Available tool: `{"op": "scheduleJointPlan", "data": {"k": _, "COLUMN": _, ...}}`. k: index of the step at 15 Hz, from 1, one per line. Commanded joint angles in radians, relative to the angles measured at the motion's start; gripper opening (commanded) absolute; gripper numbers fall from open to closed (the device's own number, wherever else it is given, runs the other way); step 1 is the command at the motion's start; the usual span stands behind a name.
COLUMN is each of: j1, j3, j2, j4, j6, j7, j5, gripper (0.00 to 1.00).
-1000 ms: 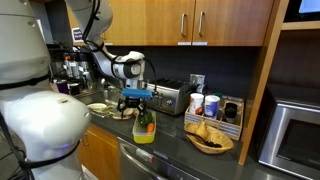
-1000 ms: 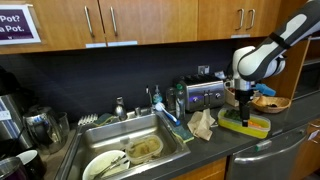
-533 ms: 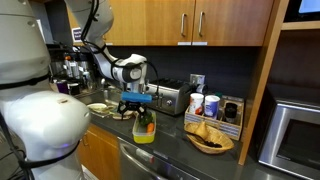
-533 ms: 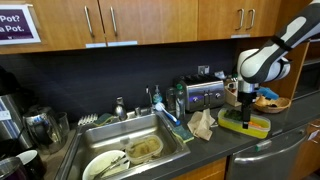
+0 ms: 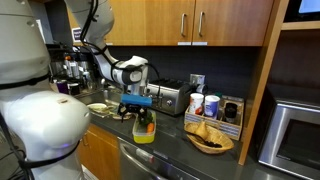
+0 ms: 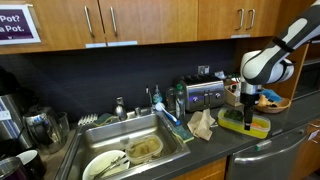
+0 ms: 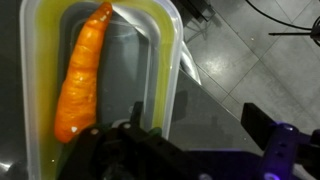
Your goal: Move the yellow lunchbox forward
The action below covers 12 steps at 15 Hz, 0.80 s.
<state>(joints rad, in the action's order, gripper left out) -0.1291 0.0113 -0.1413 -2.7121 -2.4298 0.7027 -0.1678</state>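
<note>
A: Live at the counter [image 5: 185,152] now: the claw [image 5: 137,108] hangs right over the yellow lunchbox [image 5: 145,133]. Where's that box sitting?

B: On the dark counter, close to the front edge and just in front of the toaster [image 5: 166,98]. The basket is off to one side and the sink [image 6: 130,150] is well apart on the other.

A: And the jaws?

B: Apart. The wrist view gives it away: one finger [image 7: 115,150] is over the inside of the box and the other is outside over bare counter, with the long wall running between them. No squeeze on it that I can see.

A: So this is the grasp?

B: I'd call it that: lined up on the wall, grip not yet made. The next move, I reckon, is to close squarely on that thin wall, then slide it low or lift it slightly forward. With only one side pinched, the box could swivel or tip, so it wants a gentle pull.

A: Give us the box itself.

B: Small, rectangular, rounded corners, see-through yellow-green plastic, no lid that I can make out. A carrot [image 7: 85,75] lies lengthwise along the bottom. The walls look thin and slick, and I'd expect a little flex under the fingers.

A: Room to travel?

B: I can't tell which way forward is meant. Toward the front edge there's little counter left, so that would be a short trip.
</note>
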Motion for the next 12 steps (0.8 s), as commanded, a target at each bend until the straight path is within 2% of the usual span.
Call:
{"op": "scheduleJointPlan", "data": {"k": 1, "j1": -0.002, "j3": -0.005, "j2": -0.034, "j4": -0.036, "j6": -0.027, "j7": 0.020, "j5": -0.033, "gripper": 1.00}}
{"op": "scheduleJointPlan", "data": {"k": 3, "j1": -0.002, "j3": -0.006, "j2": -0.029, "j4": -0.037, "j6": -0.041, "j7": 0.024, "j5": -0.031, "gripper": 1.00}}
{"op": "scheduleJointPlan", "data": {"k": 4, "j1": -0.004, "j3": -0.005, "j2": -0.026, "j4": -0.039, "j6": -0.052, "j7": 0.028, "j5": -0.030, "gripper": 0.90}}
{"op": "scheduleJointPlan", "data": {"k": 5, "j1": -0.006, "j3": -0.005, "j2": -0.024, "j4": -0.041, "j6": -0.064, "j7": 0.036, "j5": -0.033, "gripper": 0.74}}
{"op": "scheduleJointPlan", "data": {"k": 6, "j1": -0.007, "j3": -0.005, "j2": -0.021, "j4": -0.041, "j6": -0.070, "j7": 0.041, "j5": -0.034, "gripper": 0.69}}
{"op": "scheduleJointPlan", "data": {"k": 12, "j1": -0.010, "j3": -0.007, "j2": -0.024, "j4": -0.051, "j6": -0.099, "j7": 0.081, "j5": -0.036, "gripper": 0.23}}
